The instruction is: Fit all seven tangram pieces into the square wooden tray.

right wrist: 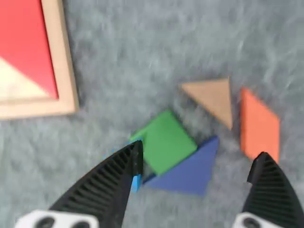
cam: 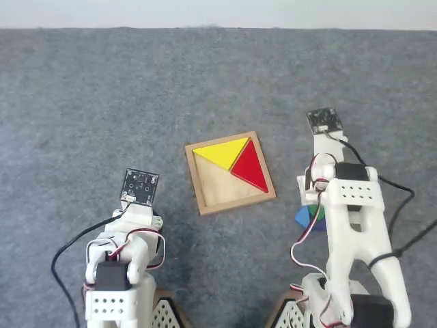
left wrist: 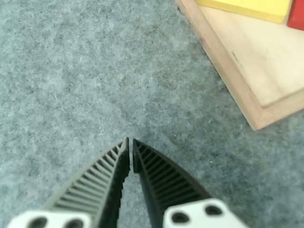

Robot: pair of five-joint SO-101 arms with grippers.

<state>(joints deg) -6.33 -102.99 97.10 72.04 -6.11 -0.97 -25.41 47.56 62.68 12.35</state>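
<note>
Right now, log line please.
tray: yellow triangle, red triangle seated | left fingers: shut, empty, beside tray | right fingers: open above green square, blue triangle

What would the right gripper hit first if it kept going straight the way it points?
Likely the green square or the dark blue triangle against it, just ahead of the open right gripper; depth is unclear.

1. On the surface beside the tray's right corner, the loose pieces are largely hidden under the right arm. Only part of the light blue piece and a sliver of the green piece are seen.
2. In the left wrist view, the tray, the yellow piece and the red piece are cut off by the edge.
3. In the right wrist view, the light blue piece is mostly covered by a finger of the right gripper, so its shape cannot be told.
</note>
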